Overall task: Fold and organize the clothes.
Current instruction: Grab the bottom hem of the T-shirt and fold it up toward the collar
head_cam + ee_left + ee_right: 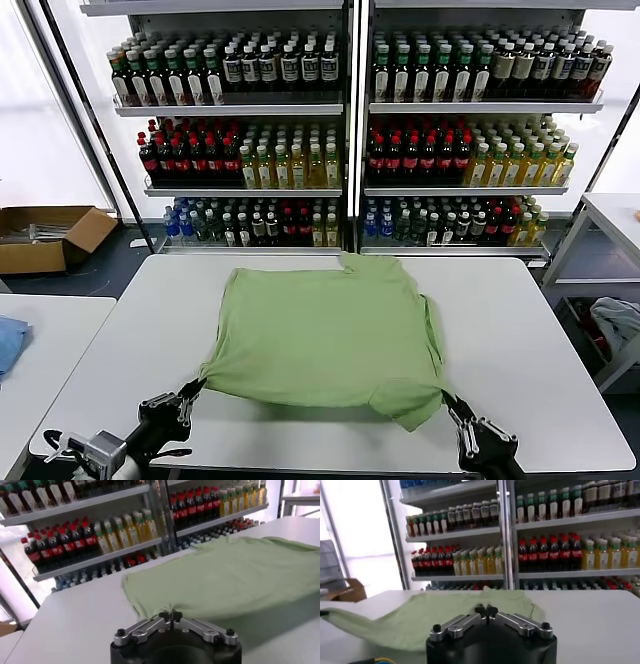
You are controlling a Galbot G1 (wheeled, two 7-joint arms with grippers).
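Note:
A light green shirt (325,335) lies spread on the white table (530,340), plain side up, with a sleeve folded under at its near right corner. My left gripper (196,389) is shut on the shirt's near left corner. In the left wrist view the left gripper (170,615) pinches the shirt (235,575), whose near edge hangs a little off the table. My right gripper (451,406) is shut on the near right corner. The right wrist view shows the right gripper (486,611) closed on the shirt (420,617).
Behind the table stand shelves of bottles (340,130). A cardboard box (45,235) sits on the floor at the left. A second table at the left carries a blue cloth (8,340). At the right are a side table (610,215) and a bin of cloth (615,325).

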